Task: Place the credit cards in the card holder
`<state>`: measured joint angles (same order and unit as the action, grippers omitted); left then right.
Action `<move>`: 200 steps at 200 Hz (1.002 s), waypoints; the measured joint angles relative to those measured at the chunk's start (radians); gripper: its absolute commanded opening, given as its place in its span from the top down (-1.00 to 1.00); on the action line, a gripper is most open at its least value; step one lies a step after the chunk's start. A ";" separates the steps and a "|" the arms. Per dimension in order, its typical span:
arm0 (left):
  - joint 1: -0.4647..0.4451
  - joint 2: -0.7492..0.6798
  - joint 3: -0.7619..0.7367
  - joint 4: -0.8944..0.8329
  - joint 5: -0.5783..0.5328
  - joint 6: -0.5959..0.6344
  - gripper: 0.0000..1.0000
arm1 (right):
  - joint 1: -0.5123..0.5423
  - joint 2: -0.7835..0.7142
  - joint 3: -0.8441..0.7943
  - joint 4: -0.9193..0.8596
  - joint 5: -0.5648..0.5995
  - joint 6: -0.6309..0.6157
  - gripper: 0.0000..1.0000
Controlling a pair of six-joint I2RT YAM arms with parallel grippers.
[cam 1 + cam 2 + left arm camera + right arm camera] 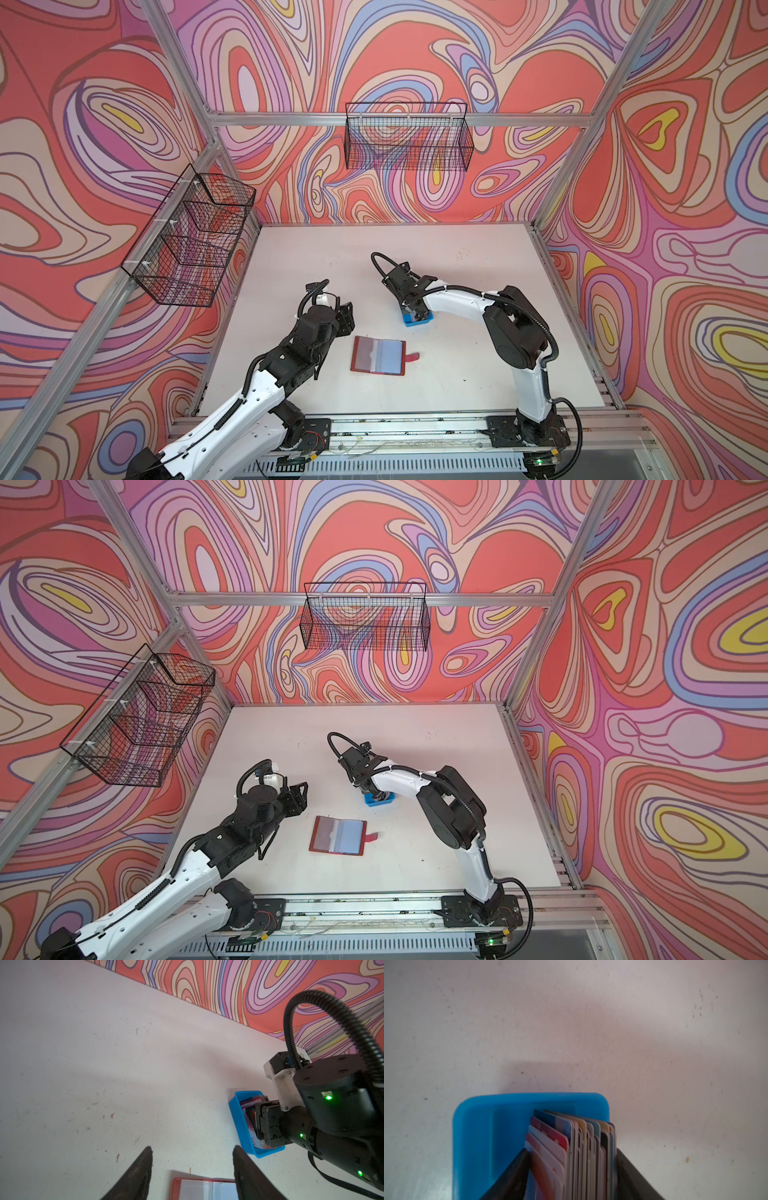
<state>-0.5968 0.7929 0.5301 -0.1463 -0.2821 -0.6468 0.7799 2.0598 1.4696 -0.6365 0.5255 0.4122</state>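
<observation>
Card holder (378,355): red booklet lying open and flat on the table (457,270), nearest the front edge and between the two arms. Its clear sleeves face up and the snap tab sticks out sideways. One page looks bluish; whether a card sits in it cannot be told.
Left gripper (192,1148): hovers just beyond the holder's far left corner, jaws spread, nothing between them.
Blue tray (473,1136): a little farther back, near the holder but not touching it.
Credit cards (550,1132): inside the tray, standing on edge like files and packed toward one wall. White, red, dark blue and yellow faces show.
Right gripper (572,1150): reaches down into the tray with one finger at each outer side of the whole stack. The jaws sit close against it; whether they already pinch cannot be told.
Step in hand: probably the pick from the tray, with no card seen outside it.
Next move calls for: separating a single card rather than the whole pack, then lifting it clear of the tray wall. After that it must be lined up edge-on with a sleeve mouth, probably while the left gripper steadies the holder.
</observation>
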 measured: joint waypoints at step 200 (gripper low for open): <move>0.000 0.002 0.000 0.000 0.000 0.000 -0.27 | 0.020 -0.008 0.000 -0.004 -0.010 0.000 -0.25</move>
<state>-0.5968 0.7944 0.5301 -0.1463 -0.2825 -0.6468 0.8001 2.0514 1.4696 -0.6407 0.5156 0.4122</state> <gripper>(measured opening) 0.635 0.627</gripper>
